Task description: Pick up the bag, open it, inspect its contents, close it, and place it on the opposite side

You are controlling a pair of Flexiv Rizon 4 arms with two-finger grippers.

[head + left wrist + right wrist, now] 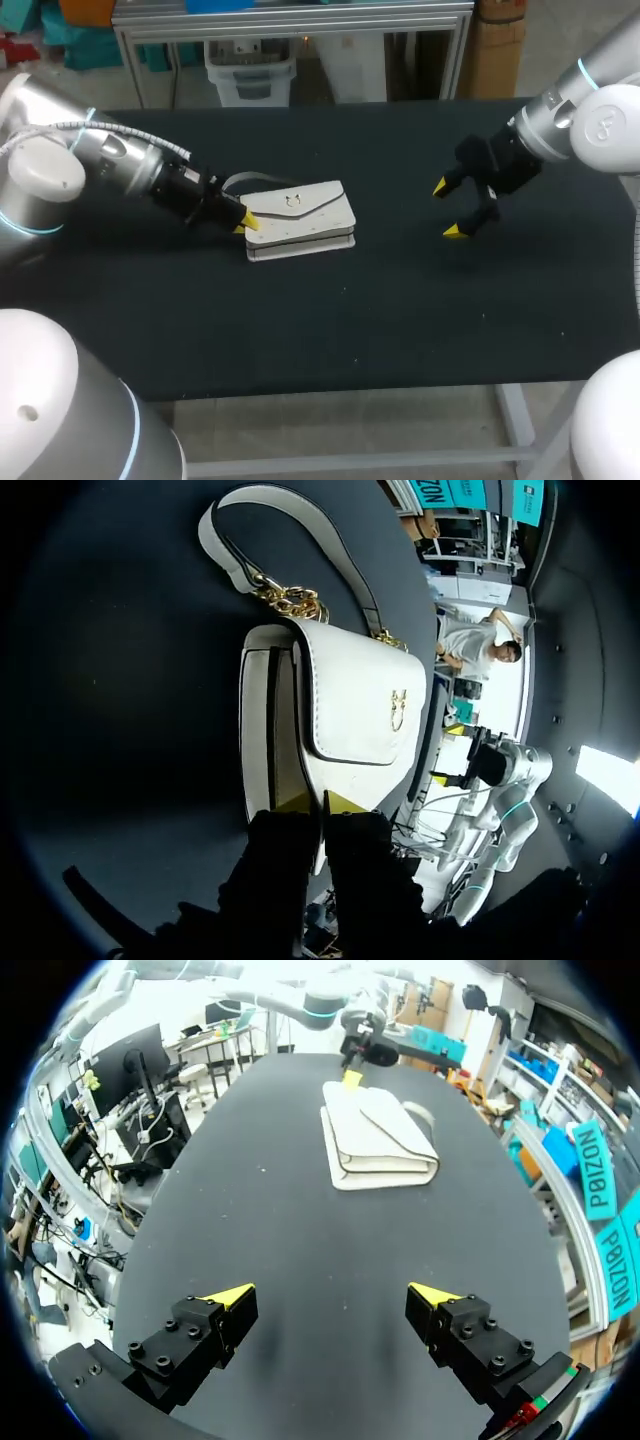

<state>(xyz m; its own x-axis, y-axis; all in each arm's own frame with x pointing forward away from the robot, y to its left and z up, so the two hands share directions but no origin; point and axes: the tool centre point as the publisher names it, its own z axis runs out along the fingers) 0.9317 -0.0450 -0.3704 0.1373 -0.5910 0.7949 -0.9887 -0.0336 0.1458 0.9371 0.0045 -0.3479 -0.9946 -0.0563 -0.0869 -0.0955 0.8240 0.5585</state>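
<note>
A white flap bag (300, 215) with a gold clasp lies flat on the black table (350, 320), left of the middle. Its strap (280, 540) with gold chain links curls behind it. My left gripper (246, 222) is at the bag's left end. In the left wrist view the bag (350, 710) reaches down between the two yellow tips of that gripper (322, 802), which is shut on the bag's edge. My right gripper (455, 210) hangs open over bare table to the right, well apart from the bag. The right wrist view shows the bag (380, 1135) far ahead of the open right gripper (330, 1295), with nothing between its fingers.
Nothing else lies on the black table. Bare tabletop spreads between the bag and my right gripper and along the front edge (400, 385). My left arm (110, 160) comes in low over the table's left side.
</note>
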